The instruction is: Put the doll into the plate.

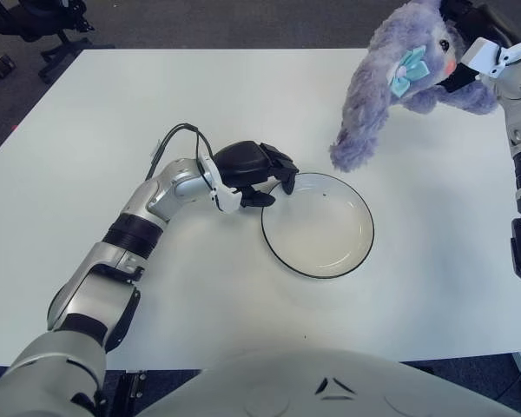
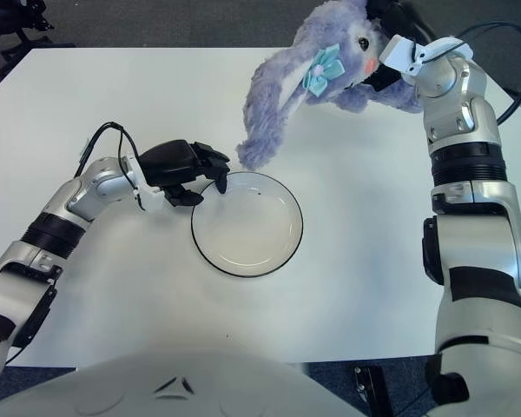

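Doll [image 2: 317,82]: purple plush rabbit w/ teal bow, held in air over far right part of bench [image 1: 113,104], clear of the surface. Long axis runs diagonal: head and body up by right hand [image 2: 391,48], long ear hanging down-left, tip above bench just past plate's far rim. Right hand is wrapped around the doll's body/head end; fingers mostly hidden behind plush but doll is clearly carried by it.

Plate [image 1: 362,252]: white, dark rim, nothing in it, sits mid-bench, nearer me and to the left of the doll. Ear tip looks close to the far rim in view, but doll's bulk is well beyond and to the right of it.

Left hand [image 1: 262,172]: at plate's left-far edge, fingers curled down w/ one fingertip at or on the rim. Can't tell if it actually pinches the rim; I read it as steadying.

My call: carry phase, not yet over target. Key relation is plate lying toward me and left of the doll's body, so right arm needs to come back and inward before lowering. Risk: dangling ear lands outside the rim or drapes onto left hand.
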Action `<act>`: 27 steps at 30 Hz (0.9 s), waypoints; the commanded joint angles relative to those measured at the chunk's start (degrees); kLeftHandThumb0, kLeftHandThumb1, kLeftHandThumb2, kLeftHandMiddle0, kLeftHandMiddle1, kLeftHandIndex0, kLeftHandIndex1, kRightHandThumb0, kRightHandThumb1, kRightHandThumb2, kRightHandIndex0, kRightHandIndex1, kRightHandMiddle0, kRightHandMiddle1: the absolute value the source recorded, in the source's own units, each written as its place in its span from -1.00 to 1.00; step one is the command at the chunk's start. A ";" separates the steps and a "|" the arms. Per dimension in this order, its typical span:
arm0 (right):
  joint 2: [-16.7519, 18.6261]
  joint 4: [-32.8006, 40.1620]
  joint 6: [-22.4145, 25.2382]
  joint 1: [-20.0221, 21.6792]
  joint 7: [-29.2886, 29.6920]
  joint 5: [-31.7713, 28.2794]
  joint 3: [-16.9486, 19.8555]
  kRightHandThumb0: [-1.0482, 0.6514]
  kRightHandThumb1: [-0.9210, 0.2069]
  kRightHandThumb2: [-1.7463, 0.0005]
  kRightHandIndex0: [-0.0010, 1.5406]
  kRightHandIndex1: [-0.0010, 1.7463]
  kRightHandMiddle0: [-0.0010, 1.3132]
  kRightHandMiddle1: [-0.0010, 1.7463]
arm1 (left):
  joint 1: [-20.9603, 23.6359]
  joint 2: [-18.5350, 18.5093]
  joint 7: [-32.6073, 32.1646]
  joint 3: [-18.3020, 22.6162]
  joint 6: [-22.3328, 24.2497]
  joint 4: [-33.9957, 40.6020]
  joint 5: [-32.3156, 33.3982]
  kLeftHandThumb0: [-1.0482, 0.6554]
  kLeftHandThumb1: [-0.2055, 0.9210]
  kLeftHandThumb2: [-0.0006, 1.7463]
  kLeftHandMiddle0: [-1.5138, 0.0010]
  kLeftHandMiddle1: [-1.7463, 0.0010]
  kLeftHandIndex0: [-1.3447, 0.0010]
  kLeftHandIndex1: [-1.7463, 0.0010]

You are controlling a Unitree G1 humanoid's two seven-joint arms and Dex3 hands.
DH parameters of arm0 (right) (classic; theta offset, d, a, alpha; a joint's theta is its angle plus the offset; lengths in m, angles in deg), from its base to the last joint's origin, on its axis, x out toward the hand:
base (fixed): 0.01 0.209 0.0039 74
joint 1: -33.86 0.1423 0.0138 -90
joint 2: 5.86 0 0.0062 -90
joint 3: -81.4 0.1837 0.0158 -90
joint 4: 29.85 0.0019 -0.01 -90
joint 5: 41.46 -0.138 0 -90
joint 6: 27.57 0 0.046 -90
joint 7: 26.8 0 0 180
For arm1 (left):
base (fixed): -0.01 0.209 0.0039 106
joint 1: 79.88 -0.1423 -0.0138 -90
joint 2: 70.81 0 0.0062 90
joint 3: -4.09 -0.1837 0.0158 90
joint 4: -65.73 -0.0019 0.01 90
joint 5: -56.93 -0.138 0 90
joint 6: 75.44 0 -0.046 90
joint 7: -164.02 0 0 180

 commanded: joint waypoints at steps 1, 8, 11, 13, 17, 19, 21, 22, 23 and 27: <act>-0.90 0.65 0.21 -0.07 -0.27 -0.53 0.70 0.72 -0.22 -0.26 -0.38 1.00 -0.19 1.00 | 0.86 -1.07 -2.34 -0.34 0.50 0.68 -2.30 -0.54 1.00 0.31 0.26 1.00 0.15 0.08; -0.88 0.55 0.33 0.01 -0.47 -0.58 0.73 0.72 -0.22 -0.25 -0.38 1.00 -0.20 1.00 | 1.15 -1.34 -3.95 -0.75 0.69 0.54 -3.26 -0.55 1.00 0.31 0.29 1.00 0.05 0.21; -0.85 0.65 0.49 -0.02 -0.49 -0.56 0.73 0.72 -0.23 -0.25 -0.38 1.00 -0.20 1.00 | 1.50 -1.46 -4.69 -0.89 0.70 0.20 -3.69 -0.55 1.00 0.31 0.27 0.99 -0.02 0.20; -0.83 0.73 0.58 -0.05 -0.50 -0.56 0.73 0.72 -0.23 -0.25 -0.38 1.00 -0.20 1.00 | 1.70 -1.55 -5.09 -1.00 0.76 0.05 -3.93 -0.55 1.00 0.31 0.26 0.98 -0.04 0.20; -0.83 1.04 0.85 -0.23 -0.52 -0.59 0.78 0.72 -0.23 -0.25 -0.39 1.00 -0.20 1.00 | 2.39 -1.80 -5.98 -1.02 2.11 0.32 -5.60 -0.55 1.00 0.31 0.23 0.97 -0.09 0.18; -0.81 1.10 0.95 -0.25 -0.53 -0.61 0.79 0.72 -0.23 -0.25 -0.39 1.00 -0.20 1.00 | 2.47 -1.89 -6.29 -1.02 2.80 0.62 -6.16 -0.54 1.00 0.31 0.21 0.97 -0.10 0.17; -0.80 1.14 1.02 -0.27 -0.55 -0.63 0.80 0.72 -0.23 -0.25 -0.39 1.00 -0.20 1.00 | 2.49 -1.95 -6.56 -1.02 3.38 0.90 -6.61 -0.54 1.00 0.30 0.20 0.97 -0.11 0.17; -0.80 1.15 1.05 -0.27 -0.55 -0.64 0.80 0.72 -0.23 -0.25 -0.39 1.00 -0.21 1.00 | 2.50 -1.99 -6.71 -1.06 3.61 1.01 -6.82 -0.54 1.00 0.30 0.20 0.97 -0.11 0.17; -0.80 1.13 1.07 -0.26 -0.56 -0.65 0.80 0.72 -0.23 -0.25 -0.39 1.00 -0.21 1.00 | 2.49 -2.03 -6.93 -1.10 3.93 1.18 -7.18 -0.54 1.00 0.30 0.20 0.97 -0.11 0.16; -0.78 1.06 1.16 -0.22 -0.60 -0.72 0.81 0.72 -0.23 -0.25 -0.39 1.00 -0.21 1.00 | 2.48 -2.25 -7.58 -1.37 4.91 1.72 -8.02 -0.53 1.00 0.29 0.19 0.97 -0.12 0.16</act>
